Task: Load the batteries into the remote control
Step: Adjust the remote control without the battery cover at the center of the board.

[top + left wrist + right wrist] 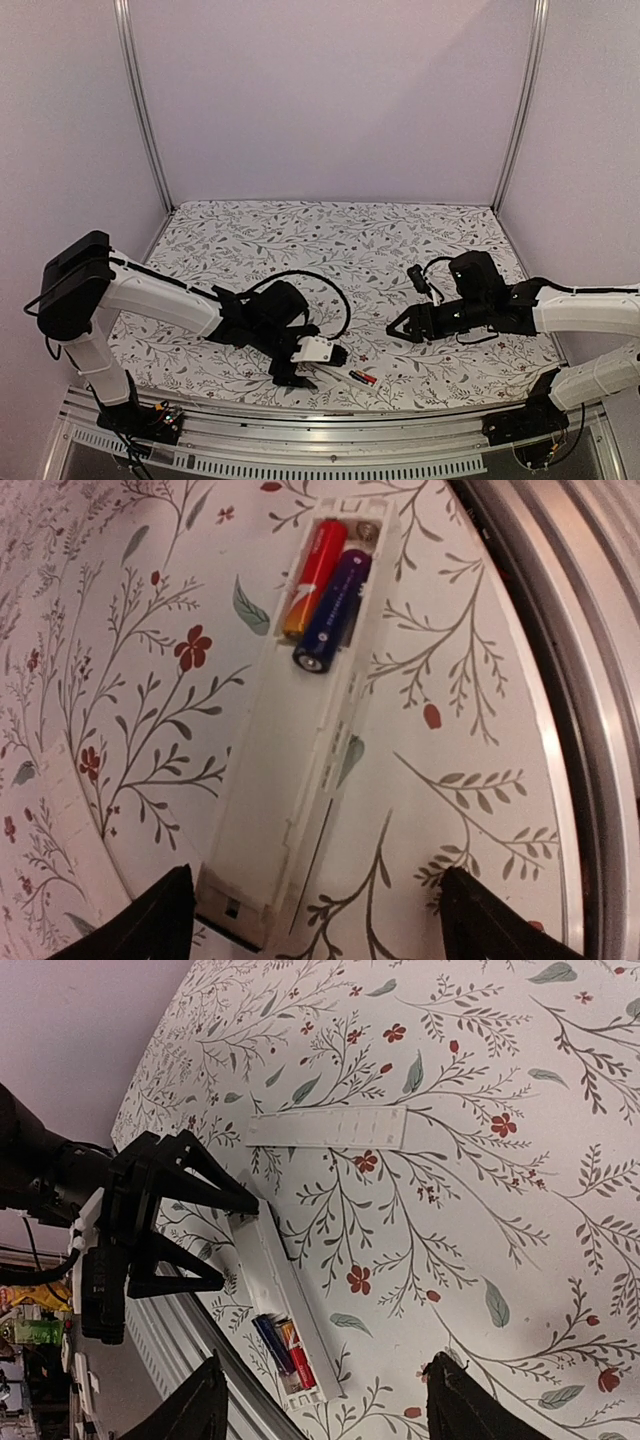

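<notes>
The white remote control (270, 790) lies on the floral cloth with its battery bay open and facing up. Two batteries sit side by side at its far end: a red and orange one (313, 575) and a dark one (333, 610) that looks slightly askew. My left gripper (315, 935) is open, with the remote's near end between its fingers, closer to the left one. In the right wrist view the remote (270, 1270) and the batteries (287, 1352) lie ahead of my open, empty right gripper (325, 1410). From above, the batteries (362, 377) show beside the left gripper (295, 378); the right gripper (400, 325) hovers apart.
The thin flat white cover strip (328, 1127) lies on the cloth beyond the remote. The table's metal front rail (590, 680) runs close beside the remote. A black cable loop (330, 285) hangs behind the left wrist.
</notes>
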`<action>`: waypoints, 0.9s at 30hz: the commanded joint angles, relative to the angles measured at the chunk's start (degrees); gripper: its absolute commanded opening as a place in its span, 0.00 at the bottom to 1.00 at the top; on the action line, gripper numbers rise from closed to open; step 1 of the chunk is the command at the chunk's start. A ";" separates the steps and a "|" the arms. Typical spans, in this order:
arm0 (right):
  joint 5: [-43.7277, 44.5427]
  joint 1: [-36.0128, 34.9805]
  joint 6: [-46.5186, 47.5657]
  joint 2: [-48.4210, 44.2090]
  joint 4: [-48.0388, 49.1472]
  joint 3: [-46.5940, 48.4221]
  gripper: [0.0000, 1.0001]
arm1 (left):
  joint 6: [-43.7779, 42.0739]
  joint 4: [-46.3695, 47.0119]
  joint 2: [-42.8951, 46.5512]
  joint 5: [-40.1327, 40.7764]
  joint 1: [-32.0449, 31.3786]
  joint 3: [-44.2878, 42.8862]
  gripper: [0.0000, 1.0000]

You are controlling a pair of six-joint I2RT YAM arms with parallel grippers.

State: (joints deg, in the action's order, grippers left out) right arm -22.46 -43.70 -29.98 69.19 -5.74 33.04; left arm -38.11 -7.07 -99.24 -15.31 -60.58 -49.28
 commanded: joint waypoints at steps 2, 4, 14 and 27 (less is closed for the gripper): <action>0.64 0.11 -1.84 -0.64 2.47 -1.37 0.67 | -0.19 3.14 -1.03 0.62 1.13 -0.92 0.84; 0.65 0.13 -2.01 -0.55 2.71 -1.48 0.67 | -0.23 3.82 -1.21 0.79 1.36 -0.82 0.84; 0.84 0.11 -2.08 -0.37 2.90 -1.66 0.67 | 0.06 2.72 -2.72 1.30 2.64 -2.29 0.82; 2.95 0.02 -5.44 -0.85 1.52 -2.32 0.64 | 6.20 -4.24 -2.92 -0.20 2.56 -3.68 0.60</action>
State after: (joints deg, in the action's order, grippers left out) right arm -21.39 -43.70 -33.58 69.19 -3.51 32.08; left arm -35.31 -8.08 -103.37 -14.35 -57.69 -53.12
